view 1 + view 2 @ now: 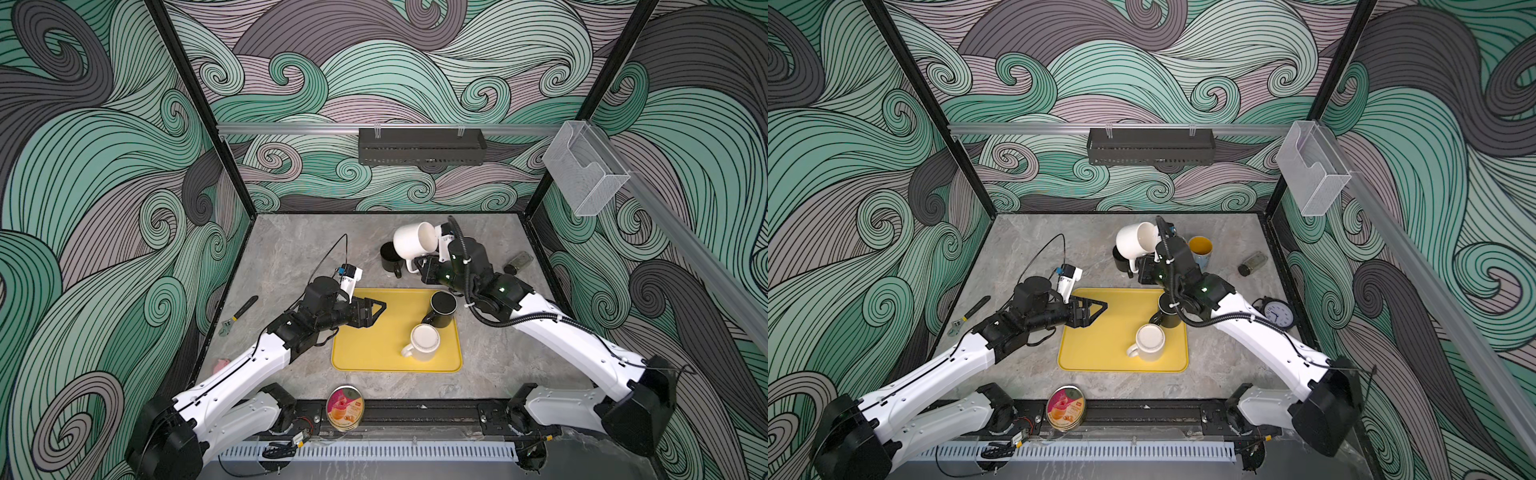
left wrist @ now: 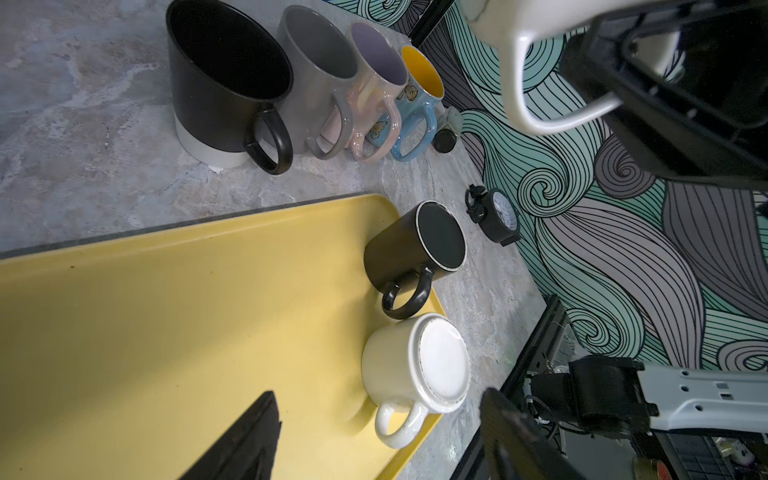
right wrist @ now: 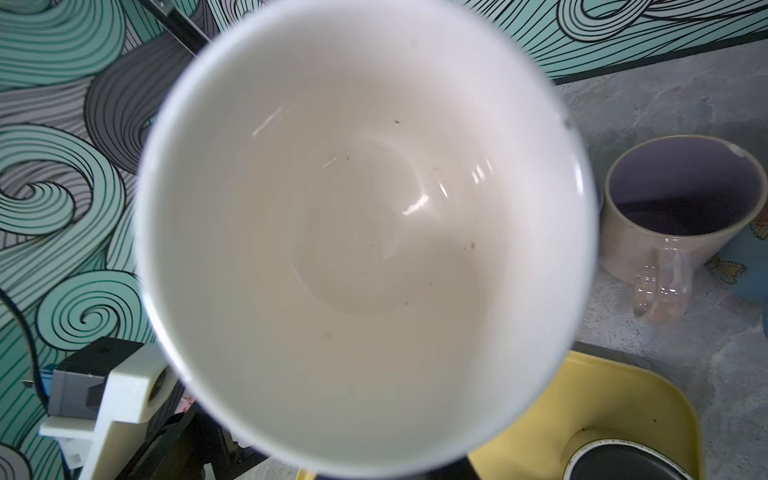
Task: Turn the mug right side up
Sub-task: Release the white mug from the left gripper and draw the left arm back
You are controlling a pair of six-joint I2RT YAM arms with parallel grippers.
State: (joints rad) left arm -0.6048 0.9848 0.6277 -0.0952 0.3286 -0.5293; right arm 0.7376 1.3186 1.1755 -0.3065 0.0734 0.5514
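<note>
The mug (image 3: 365, 232), tipped sideways, is gripped by its handle in the right fingers (image 2: 640, 124); the left fingers (image 1: 376, 308) are spread wide, empty. Rotation should be completed before lowering to the counter (image 1: 299, 249).

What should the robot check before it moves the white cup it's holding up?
1. Grip: right gripper is shut on the handle of the lifted mug. Ok.
2. Lifted mug upright: it hangs tilted, mouth facing sideways. Not ok.
3. Left gripper out of the way: open above the tray, apart from the lifted mug. Ok.
4. Landing room: bare table beside the black cup. Ok.
5. Nothing to spill: inside shows only tiny specks. Ok.
</note>
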